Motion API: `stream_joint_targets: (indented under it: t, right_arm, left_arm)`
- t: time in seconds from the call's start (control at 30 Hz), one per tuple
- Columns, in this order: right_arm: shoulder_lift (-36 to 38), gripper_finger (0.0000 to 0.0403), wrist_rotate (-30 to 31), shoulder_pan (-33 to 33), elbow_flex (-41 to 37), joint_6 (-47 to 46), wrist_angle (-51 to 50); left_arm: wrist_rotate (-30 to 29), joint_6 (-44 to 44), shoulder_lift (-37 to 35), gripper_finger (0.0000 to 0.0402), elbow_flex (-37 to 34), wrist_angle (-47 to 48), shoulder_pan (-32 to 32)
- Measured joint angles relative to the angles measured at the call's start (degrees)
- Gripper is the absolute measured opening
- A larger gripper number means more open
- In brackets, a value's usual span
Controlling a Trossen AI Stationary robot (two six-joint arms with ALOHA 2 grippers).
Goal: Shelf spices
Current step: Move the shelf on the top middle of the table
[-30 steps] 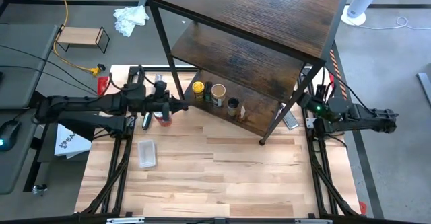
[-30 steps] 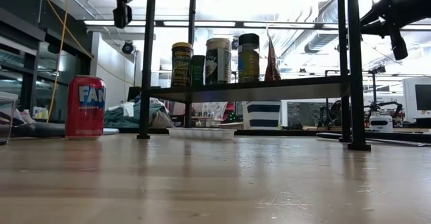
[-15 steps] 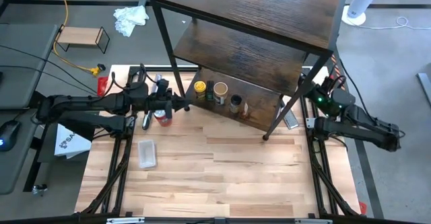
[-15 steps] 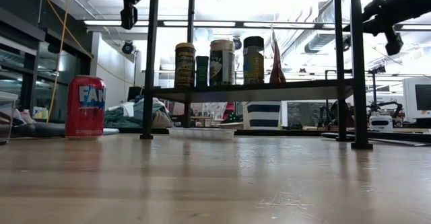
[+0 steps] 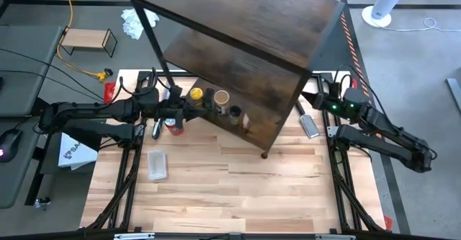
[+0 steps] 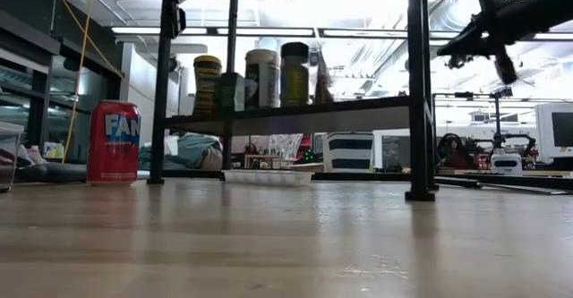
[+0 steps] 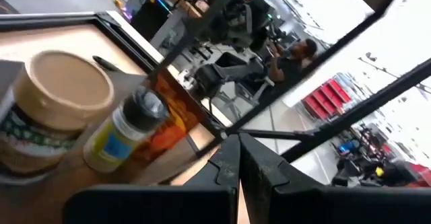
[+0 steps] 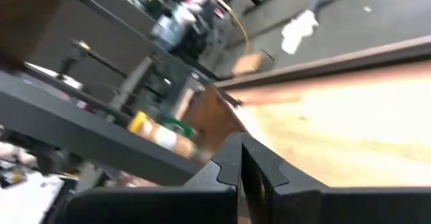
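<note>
shelf (image 5: pixel 238 31) – hides lower boards | spices (image 5: pixel 214 101) – labels unreadable

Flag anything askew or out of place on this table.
The shelf sits skewed, its boards running diagonally to the table edges and overhanging the far side. The spices stand upright on its lowest board. A red can and a clear plastic tub lie loose on the table.
</note>
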State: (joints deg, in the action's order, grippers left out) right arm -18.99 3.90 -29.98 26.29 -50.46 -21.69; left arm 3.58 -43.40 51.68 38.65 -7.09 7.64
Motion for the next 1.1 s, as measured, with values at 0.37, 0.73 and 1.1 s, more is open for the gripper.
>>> stream_joint_targets:
  t: [0.37,0.73,1.1]
  right_arm:
    - [-1.6,0.0,-13.9,2.0,0.5,-3.2,-3.4]
    - [-11.8,0.0,-3.7,13.7,0.5,-6.9,12.7]
    - [-12.1,0.0,12.8,9.4,0.6,3.2,16.6]
  left_arm:
    - [-1.5,1.9,0.0,0.0,0.0,0.4,0.0]
    - [7.9,1.6,0.0,0.0,0.0,0.4,3.5]
    - [7.7,2.1,0.3,0.0,0.0,2.1,4.0]
